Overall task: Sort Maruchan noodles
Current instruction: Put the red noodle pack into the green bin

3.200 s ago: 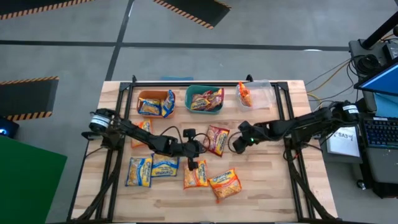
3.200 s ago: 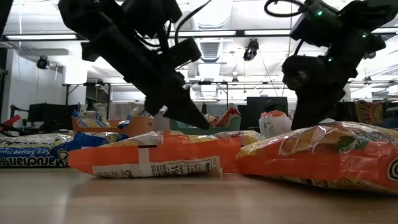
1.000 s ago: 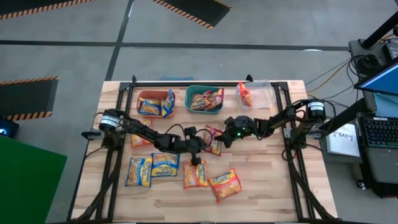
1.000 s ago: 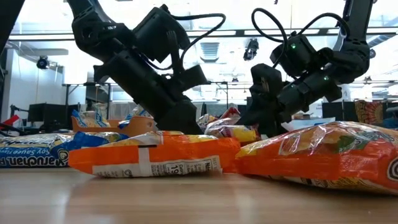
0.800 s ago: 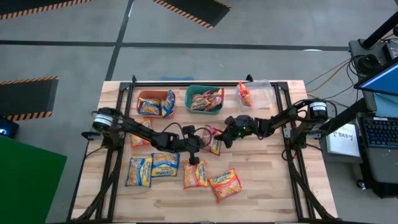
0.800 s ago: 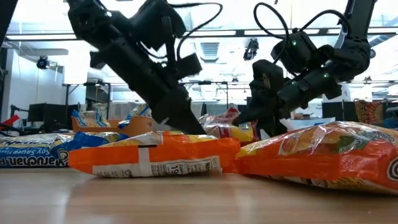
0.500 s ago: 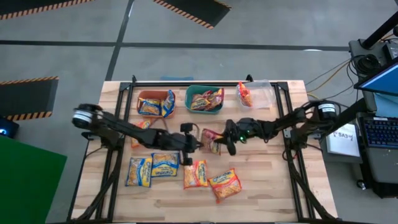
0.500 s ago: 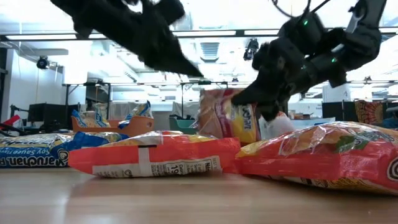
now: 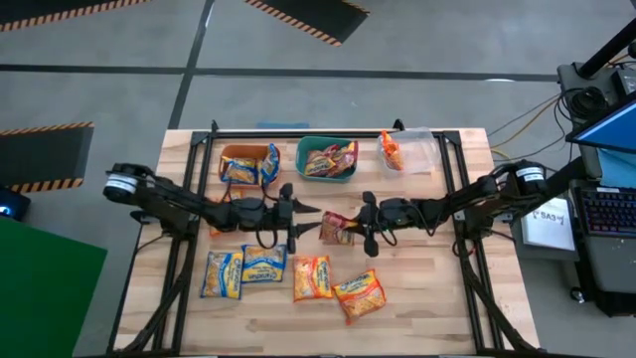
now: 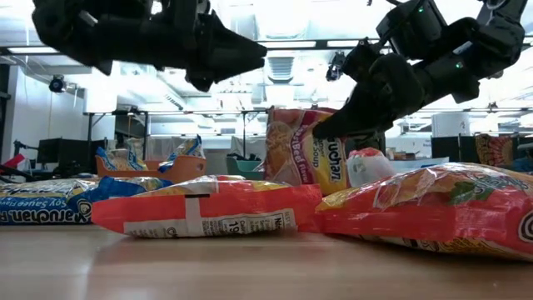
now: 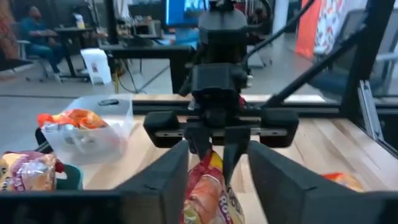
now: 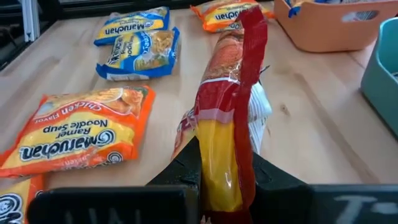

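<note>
The left claw has just sprung apart, releasing the maroon noodle packet; the right claw, clamped on it, now carries it alone.

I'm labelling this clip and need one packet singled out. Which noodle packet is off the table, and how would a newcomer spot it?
Start at the green bin at the table's far edge and come toward the table's middle. There the right gripper holds the maroon-and-yellow packet on edge in the air, facing the open left gripper. Every other loose packet lies flat on the wood.
</note>
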`<state>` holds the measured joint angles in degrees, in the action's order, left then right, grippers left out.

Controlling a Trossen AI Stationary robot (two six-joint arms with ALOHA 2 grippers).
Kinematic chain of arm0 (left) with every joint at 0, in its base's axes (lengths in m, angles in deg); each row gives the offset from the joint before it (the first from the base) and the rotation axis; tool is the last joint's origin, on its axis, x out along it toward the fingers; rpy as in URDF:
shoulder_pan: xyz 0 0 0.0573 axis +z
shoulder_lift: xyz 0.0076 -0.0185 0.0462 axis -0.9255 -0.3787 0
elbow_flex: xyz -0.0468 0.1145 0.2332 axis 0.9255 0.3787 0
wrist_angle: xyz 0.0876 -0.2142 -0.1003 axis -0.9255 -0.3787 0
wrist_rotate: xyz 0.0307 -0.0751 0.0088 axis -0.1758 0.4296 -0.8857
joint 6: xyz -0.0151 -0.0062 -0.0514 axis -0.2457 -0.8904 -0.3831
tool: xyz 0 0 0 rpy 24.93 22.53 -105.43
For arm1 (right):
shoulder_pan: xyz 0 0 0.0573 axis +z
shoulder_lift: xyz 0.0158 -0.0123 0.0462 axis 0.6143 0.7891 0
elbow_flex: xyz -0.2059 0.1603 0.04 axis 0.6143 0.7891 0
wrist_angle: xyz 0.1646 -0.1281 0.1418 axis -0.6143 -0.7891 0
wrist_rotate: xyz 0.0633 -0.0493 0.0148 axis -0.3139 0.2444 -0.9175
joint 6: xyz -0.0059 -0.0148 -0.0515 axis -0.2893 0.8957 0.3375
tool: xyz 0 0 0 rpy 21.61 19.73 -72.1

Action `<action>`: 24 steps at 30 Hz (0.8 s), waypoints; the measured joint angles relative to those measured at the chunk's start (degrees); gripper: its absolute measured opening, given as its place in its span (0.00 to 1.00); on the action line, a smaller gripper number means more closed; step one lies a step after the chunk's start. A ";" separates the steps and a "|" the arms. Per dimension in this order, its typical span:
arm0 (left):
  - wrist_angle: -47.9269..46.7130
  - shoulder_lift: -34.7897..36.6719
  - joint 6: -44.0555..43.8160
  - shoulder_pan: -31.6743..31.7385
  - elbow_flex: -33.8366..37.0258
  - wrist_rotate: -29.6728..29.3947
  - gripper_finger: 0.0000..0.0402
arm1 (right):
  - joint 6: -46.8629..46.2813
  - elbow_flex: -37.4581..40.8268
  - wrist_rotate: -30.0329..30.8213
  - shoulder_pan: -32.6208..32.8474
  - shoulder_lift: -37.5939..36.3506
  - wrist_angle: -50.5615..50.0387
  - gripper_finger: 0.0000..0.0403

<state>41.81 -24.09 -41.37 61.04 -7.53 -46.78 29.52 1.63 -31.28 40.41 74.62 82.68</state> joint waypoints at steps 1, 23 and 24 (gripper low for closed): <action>2.01 -0.86 -0.12 0.27 0.47 -0.05 0.42 | 0.23 -0.06 0.00 0.00 0.00 -0.08 0.08; 9.06 -21.82 -3.16 3.57 -6.95 0.98 0.58 | 1.60 -0.21 0.95 0.00 0.02 -1.05 0.08; 9.03 -21.82 -3.16 3.59 -6.95 0.98 0.58 | 1.61 -0.21 0.94 0.00 0.02 -1.06 0.08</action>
<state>50.84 -45.92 -44.53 64.63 -14.48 -45.79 31.14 1.42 -30.34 40.41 74.64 81.62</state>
